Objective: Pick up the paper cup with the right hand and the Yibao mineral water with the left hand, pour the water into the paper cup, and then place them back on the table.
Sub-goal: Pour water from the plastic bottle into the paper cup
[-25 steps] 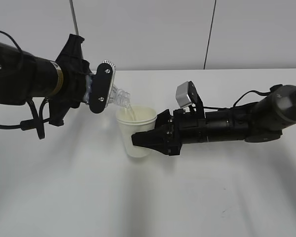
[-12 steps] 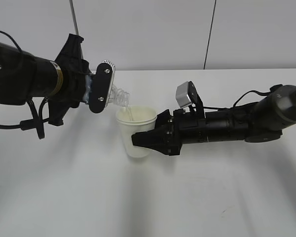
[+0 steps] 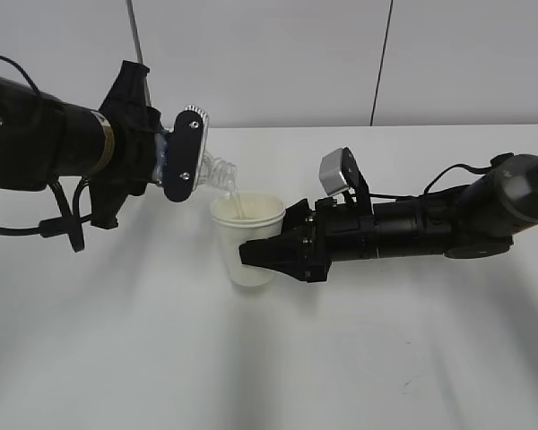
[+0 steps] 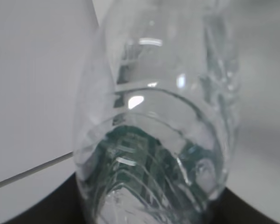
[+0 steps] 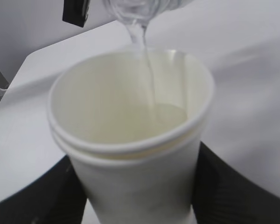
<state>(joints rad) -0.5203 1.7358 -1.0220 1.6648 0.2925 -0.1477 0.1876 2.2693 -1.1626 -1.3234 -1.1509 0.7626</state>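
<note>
My right gripper (image 3: 267, 253) is shut on the cream paper cup (image 3: 249, 235), which stands upright near the middle of the white table (image 3: 117, 340). In the right wrist view the cup (image 5: 140, 177) fills the frame between the black fingers (image 5: 219, 186) and holds some water. My left gripper (image 3: 181, 167) is shut on the clear Yibao bottle (image 3: 217, 174), tipped neck-down over the cup's far rim. A thin stream of water (image 5: 148, 70) runs from the neck into the cup. In the left wrist view the ribbed bottle (image 4: 158, 140) with its green label fills the frame.
A white wall with a dark vertical seam (image 3: 381, 63) stands behind the table. A thin grey pole (image 3: 134, 31) rises at the back left. Black cables (image 3: 58, 219) hang under the left arm.
The left gripper has kept the bottle tipped over the cup. Water keeps running into the cup. The right arm and the cup have not moved.
</note>
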